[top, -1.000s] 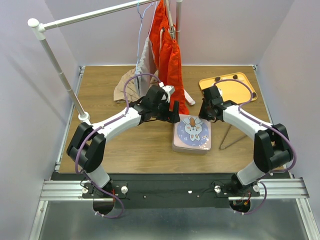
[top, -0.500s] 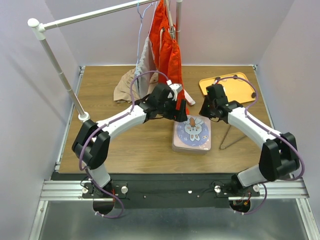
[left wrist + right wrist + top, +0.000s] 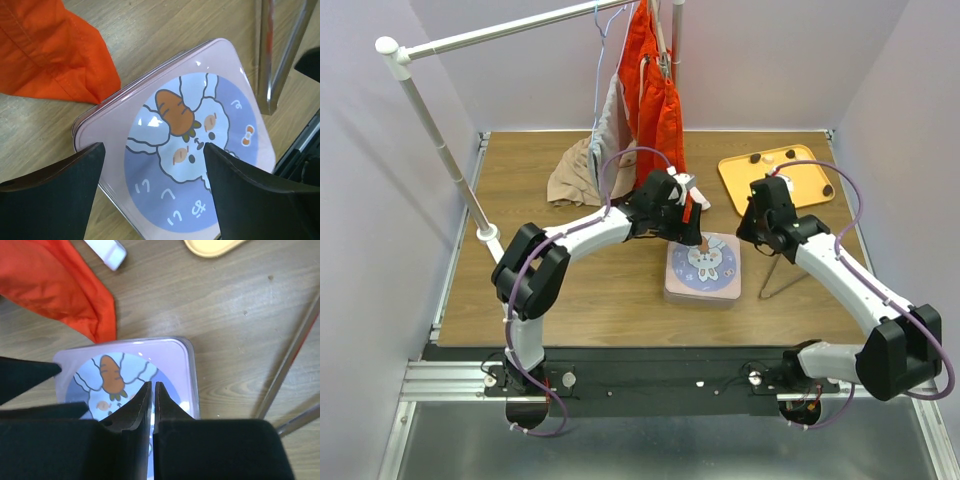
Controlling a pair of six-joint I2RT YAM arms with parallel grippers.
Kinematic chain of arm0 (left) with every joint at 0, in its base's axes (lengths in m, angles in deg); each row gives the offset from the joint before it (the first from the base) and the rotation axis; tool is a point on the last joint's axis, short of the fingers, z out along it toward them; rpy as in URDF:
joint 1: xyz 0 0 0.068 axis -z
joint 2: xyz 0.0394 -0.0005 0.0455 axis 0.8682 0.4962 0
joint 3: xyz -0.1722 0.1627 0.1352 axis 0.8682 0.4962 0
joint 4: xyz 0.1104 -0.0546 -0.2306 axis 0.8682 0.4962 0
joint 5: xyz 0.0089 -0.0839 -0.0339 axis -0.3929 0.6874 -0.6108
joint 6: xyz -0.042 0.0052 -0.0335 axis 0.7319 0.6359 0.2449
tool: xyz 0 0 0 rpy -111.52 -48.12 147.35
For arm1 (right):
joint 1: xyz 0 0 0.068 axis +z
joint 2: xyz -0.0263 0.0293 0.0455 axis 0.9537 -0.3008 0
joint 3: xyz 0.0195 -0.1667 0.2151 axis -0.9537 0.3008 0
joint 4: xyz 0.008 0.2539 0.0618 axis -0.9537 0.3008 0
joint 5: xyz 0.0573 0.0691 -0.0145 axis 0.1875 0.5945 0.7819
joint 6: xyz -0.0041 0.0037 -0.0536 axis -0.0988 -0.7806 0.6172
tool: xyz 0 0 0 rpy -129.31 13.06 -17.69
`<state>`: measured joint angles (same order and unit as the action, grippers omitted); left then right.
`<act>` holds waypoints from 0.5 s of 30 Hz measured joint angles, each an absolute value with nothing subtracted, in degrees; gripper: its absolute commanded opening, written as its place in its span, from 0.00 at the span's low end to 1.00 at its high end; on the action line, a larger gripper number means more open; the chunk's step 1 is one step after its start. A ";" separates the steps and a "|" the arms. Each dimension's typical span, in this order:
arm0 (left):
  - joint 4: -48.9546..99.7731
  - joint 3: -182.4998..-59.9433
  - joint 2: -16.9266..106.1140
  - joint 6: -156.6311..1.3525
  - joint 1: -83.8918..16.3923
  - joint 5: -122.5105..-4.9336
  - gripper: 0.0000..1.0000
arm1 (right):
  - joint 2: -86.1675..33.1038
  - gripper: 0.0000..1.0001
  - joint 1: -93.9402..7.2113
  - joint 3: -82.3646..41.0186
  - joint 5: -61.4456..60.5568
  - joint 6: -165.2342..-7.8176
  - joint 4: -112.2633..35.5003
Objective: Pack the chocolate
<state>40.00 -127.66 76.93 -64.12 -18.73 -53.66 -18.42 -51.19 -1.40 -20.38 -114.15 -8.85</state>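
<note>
A wooden table point(image 3: 520, 300) sits boxed in by pale lavender walls, with a white clothes rail point(image 3: 450, 165) at the upper left of the top view. One orange garment point(image 3: 660, 110) hangs at top centre, and one beige cloth point(image 3: 575, 175) lies crumpled left of it.

Both arms bend inward toward the middle of the frame. The left gripper point(image 3: 154, 146) points down over the upper left corner of the single pink tin point(image 3: 705, 270), its fingers spread wide with nothing between them; the rabbit-and-carrot lid fills its wrist view. The right gripper point(image 3: 153, 385) hangs over the tin's right side, fingers pinched almost together on nothing.

The chocolate point(image 3: 756, 158) lies on the one orange tray point(image 3: 790, 185) at the upper right, well apart from the tin. I count four pieces, three dark and one pale, though they are too small to be sure.
</note>
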 measured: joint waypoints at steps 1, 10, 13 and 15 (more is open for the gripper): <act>39.92 -127.66 77.39 -64.09 -18.73 -54.07 0.88 | -18.14 0.15 -51.19 -1.03 -20.45 -114.17 -8.74; 40.00 -128.36 78.07 -64.18 -18.60 -58.38 0.81 | -17.83 0.06 -51.19 1.07 -20.14 -114.80 -6.90; 41.12 -128.91 78.07 -64.36 -18.60 -59.58 0.77 | -18.01 0.06 -51.19 0.68 -19.66 -114.82 -6.49; 42.28 -128.97 77.59 -64.36 -18.60 -60.52 0.74 | -18.31 0.06 -51.21 -0.33 -19.37 -114.80 -6.05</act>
<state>42.28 -128.97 77.59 -64.36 -18.60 -60.52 -18.31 -51.21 -0.33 -19.37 -114.80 -6.05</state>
